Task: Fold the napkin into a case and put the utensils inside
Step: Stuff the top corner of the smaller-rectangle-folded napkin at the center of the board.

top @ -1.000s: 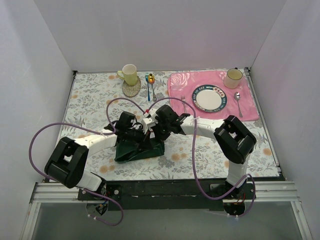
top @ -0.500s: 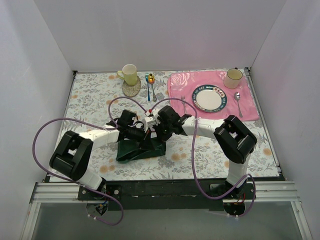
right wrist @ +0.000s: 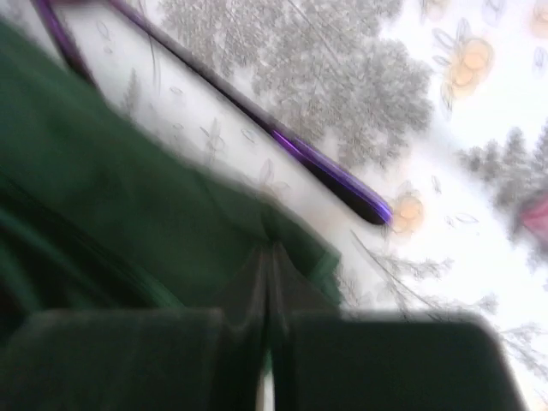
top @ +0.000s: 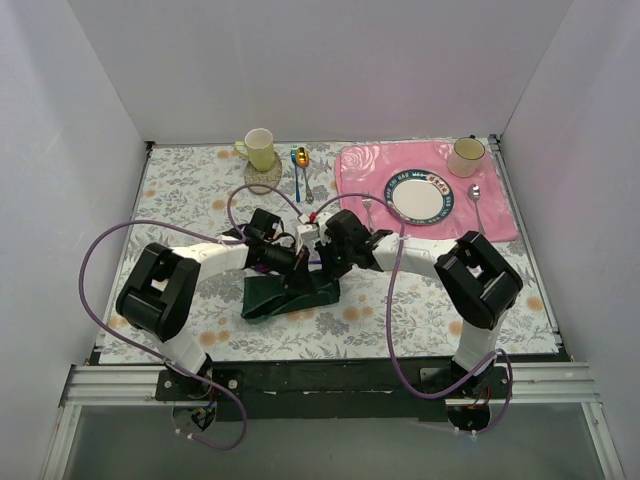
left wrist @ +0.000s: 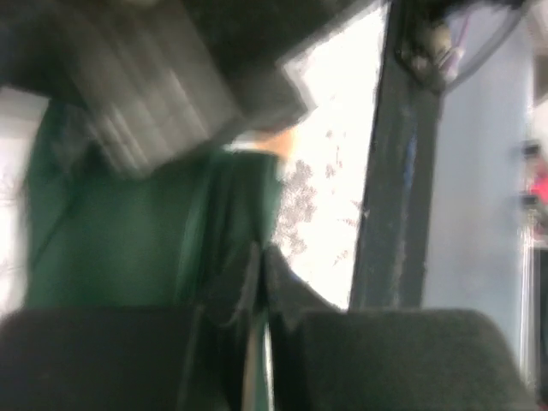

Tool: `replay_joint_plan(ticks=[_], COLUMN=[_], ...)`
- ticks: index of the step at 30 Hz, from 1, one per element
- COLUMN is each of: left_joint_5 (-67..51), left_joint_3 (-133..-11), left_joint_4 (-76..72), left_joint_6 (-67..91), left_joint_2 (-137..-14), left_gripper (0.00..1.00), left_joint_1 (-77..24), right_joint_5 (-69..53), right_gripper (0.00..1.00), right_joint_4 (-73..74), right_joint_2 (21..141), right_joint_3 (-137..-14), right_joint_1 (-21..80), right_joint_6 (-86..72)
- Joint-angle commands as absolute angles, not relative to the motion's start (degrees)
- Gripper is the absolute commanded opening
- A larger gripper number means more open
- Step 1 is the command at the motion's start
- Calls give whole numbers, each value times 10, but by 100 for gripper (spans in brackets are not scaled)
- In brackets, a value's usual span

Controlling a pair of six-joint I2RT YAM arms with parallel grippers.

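The dark green napkin (top: 290, 293) lies bunched on the flowered counter (top: 180, 190). The left jaws and right jaws are each pressed together, pinching the cloth's near edge and its right end. Just beyond the cloth lies a purple utensil handle (right wrist: 291, 145).

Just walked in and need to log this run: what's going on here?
Both arms are working the dark green napkin mid-table. The left gripper and right gripper are each pinched shut on a fold of it, so folding is under way. A purple utensil lies on the tablecloth beside the cloth, not yet inside.
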State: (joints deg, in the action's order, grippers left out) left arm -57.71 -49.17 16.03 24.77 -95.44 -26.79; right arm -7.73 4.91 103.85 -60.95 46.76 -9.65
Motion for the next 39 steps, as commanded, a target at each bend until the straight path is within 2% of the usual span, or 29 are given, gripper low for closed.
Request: replay_joint_plan(ticks=[1,6,10,26,39], left_joint_5=[-422,-437,-418,-423,-429], left_joint_3=[-495,-440,-414,-461,-504], left_joint_4=[227,138,122,186,181], left_joint_6=[393,379,360,355,426], left_joint_2=[-996,-906,-863,-912,-971], left_gripper=[0,0,0,0,0], left_joint_1=[-173,-173,-183,-202,-227], right_joint_5=[-128,-142,-156,-161,-164], right_gripper=[1,1,1,1,1], right_joint_4=[43,44,39,35,23], right_joint_2=[958,966,972,984,981], right_joint_3=[-591,-592,-590,-612,-613], right_joint_1=[486,477,477,475,476], right_joint_6=[-17,-17,-14,-21,-2])
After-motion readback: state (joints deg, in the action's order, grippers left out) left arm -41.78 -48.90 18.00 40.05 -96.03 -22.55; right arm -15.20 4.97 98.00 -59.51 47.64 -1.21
